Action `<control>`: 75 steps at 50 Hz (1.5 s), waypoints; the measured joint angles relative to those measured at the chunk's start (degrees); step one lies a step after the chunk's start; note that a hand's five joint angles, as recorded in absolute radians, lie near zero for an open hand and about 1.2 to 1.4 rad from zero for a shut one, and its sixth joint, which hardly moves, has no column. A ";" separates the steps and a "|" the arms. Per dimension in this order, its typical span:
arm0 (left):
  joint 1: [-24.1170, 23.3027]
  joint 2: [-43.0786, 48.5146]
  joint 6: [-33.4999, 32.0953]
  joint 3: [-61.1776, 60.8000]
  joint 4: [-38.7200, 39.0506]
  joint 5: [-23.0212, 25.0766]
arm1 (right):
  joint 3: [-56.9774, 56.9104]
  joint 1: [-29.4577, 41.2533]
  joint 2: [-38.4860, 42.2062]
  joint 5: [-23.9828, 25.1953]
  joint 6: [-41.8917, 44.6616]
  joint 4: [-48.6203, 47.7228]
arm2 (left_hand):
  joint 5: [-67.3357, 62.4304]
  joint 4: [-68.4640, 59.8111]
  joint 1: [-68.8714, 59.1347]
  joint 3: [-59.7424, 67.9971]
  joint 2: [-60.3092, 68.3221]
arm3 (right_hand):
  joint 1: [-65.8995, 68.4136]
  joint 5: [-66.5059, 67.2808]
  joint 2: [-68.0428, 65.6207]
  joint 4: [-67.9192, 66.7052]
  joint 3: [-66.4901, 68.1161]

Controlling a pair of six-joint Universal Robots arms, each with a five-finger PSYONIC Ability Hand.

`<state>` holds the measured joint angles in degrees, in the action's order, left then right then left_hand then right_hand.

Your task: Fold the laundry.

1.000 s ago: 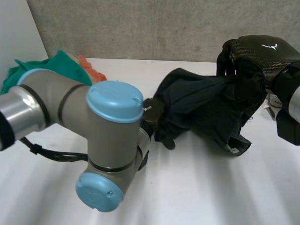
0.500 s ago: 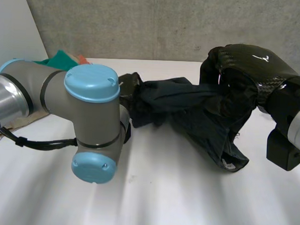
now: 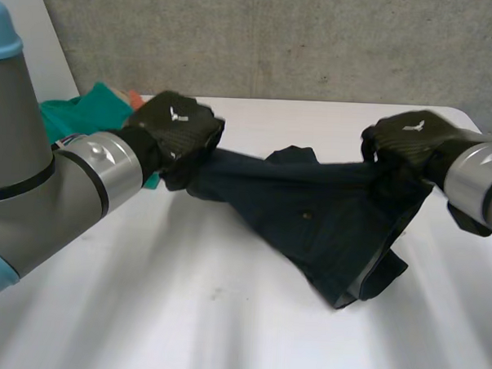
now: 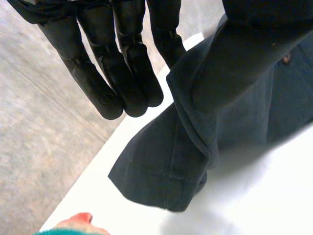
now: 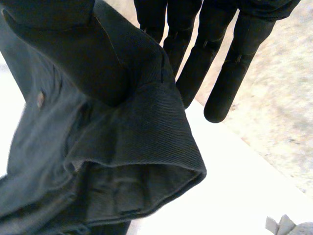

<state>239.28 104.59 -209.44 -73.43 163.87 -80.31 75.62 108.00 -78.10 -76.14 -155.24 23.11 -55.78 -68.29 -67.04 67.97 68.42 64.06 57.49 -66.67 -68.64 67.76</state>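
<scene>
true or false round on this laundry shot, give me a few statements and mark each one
1. The dark garment is stretched between the left hand and the right hand. True.
2. The garment lies neatly folded flat on the table. False: it is unfolded, held up at both ends, and its lower part sags toward the table.
3. A green cloth sits at the back of the table, beyond the left hand. True.
4. The right hand holds nothing. False: it grips one end of the dark garment.
5. The table is black. False: it is white.
</scene>
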 measured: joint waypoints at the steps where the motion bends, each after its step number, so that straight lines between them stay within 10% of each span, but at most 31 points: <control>1: -0.02 0.55 -0.89 0.22 -0.52 -0.21 | -0.25 0.27 0.94 -0.22 0.91 -0.01 | 0.00 0.00 0.00 0.00 0.00 | 0.00 0.00 0.00 0.00 0.00; 15: 0.93 26.40 -0.31 27.71 3.58 -6.13 | -10.42 6.03 15.59 -6.05 3.59 -17.44 | 0.00 -0.20 0.00 0.05 0.01 | 0.00 0.00 -0.51 -0.01 0.38; 27: 2.96 22.13 11.36 50.70 23.59 -7.02 | -34.69 8.99 22.31 -9.61 1.67 -54.83 | 0.00 -0.22 0.00 0.12 0.05 | 0.00 0.14 -0.51 -0.02 0.38; 37: 3.59 13.65 10.66 33.23 18.95 -9.44 | -37.89 8.23 25.35 -2.37 -1.65 -45.29 | 0.00 -0.22 0.00 0.12 0.06 | 0.00 0.28 -0.51 -0.02 0.38; 53: 2.31 13.03 8.75 -9.57 16.13 -10.44 | 4.84 6.21 25.62 12.99 4.92 -39.76 | 0.00 -0.23 0.00 0.13 0.06 | 0.00 0.28 -0.51 -0.03 0.58; 64: 3.42 13.36 7.30 -11.01 14.61 -10.66 | 11.10 6.03 23.79 6.92 9.30 -34.74 | 46.79 49.37 49.45 -48.45 -48.80 | 0.00 0.27 -0.51 -0.03 1.20; 75: 9.76 10.28 7.35 -11.68 15.56 -6.16 | 11.67 5.18 18.07 0.29 0.63 -27.72 | 51.67 53.82 52.21 -52.96 -53.88 | 0.00 0.28 -0.52 -0.03 1.20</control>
<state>249.04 114.87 -202.09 -85.11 179.44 -86.47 87.28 113.18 -60.03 -75.85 -154.60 -4.60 -4.11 -14.47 -14.82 15.01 14.54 64.06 57.77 -67.18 -68.67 68.96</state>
